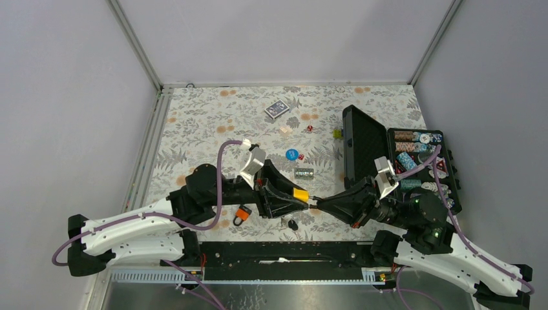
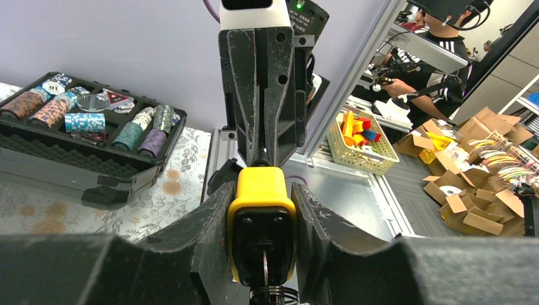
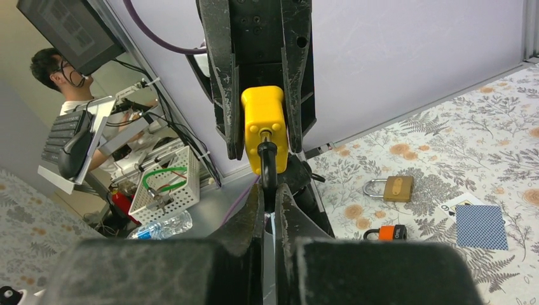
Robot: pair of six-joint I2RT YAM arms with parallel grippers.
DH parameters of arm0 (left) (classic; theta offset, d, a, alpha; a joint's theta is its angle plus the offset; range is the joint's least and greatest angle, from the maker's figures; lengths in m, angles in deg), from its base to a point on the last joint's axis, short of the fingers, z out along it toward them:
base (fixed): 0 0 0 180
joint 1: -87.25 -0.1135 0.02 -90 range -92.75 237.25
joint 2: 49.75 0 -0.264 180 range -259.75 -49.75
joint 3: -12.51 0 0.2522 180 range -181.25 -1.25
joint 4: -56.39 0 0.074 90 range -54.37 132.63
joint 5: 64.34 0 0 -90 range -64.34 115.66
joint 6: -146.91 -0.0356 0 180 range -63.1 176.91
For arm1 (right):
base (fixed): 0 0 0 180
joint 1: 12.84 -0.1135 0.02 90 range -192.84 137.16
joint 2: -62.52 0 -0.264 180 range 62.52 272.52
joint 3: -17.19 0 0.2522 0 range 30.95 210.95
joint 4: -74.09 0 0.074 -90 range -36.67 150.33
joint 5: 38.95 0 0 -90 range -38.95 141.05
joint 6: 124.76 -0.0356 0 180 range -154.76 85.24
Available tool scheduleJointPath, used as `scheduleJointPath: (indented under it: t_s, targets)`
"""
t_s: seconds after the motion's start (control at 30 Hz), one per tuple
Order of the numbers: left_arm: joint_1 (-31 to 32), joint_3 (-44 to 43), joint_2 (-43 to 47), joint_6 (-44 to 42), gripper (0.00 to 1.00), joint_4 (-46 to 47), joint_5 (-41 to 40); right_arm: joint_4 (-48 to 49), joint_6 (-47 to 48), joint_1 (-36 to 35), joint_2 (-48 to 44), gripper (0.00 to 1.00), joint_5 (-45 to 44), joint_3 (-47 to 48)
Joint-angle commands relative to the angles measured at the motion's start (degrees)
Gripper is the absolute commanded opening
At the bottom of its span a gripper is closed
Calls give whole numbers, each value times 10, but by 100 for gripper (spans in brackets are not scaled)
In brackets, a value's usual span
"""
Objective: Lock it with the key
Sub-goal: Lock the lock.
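A padlock [image 2: 262, 203] of smooth, glossy yellow plastic with a shiny metal key [image 2: 265, 267] is shown between scuffed, matt black tool fingers [image 2: 194, 241].

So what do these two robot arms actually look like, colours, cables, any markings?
Both match: the left arm and right arm have white shells near the base, then black joints. A pale purple cable loops along each, and each wrist carries a white block. The left gripper and right gripper are black, two-fingered wedges, visibly scuffed. A green light glows on the right arm.
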Motion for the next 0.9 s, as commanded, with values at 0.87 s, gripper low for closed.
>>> scheduleJointPath:
  t_s: [0.87]
  targets:
    - [27, -27, -85, -18, 0, -5, 41, 66, -14, -3, 59, 0, 13, 12]
